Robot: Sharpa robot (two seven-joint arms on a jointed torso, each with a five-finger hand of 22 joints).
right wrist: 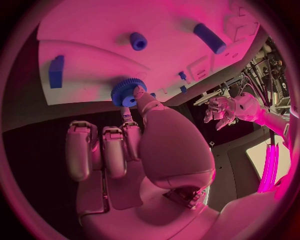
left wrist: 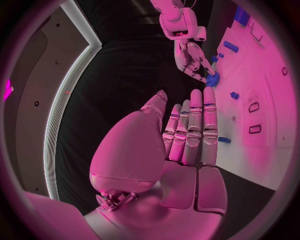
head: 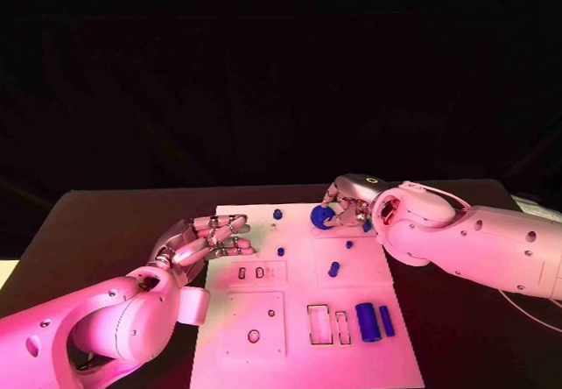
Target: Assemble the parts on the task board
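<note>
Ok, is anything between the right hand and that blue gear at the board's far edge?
Nothing visible. The right hand is already at the blue gear, its fingers touching the gear at the task board's far edge; no other part lies between them.

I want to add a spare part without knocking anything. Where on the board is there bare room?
On the task board, the near strip below the two long blue pieces is bare. The far edge is crowded: the right hand holds the blue gear there, and the left hand hangs at the left edge.
</note>
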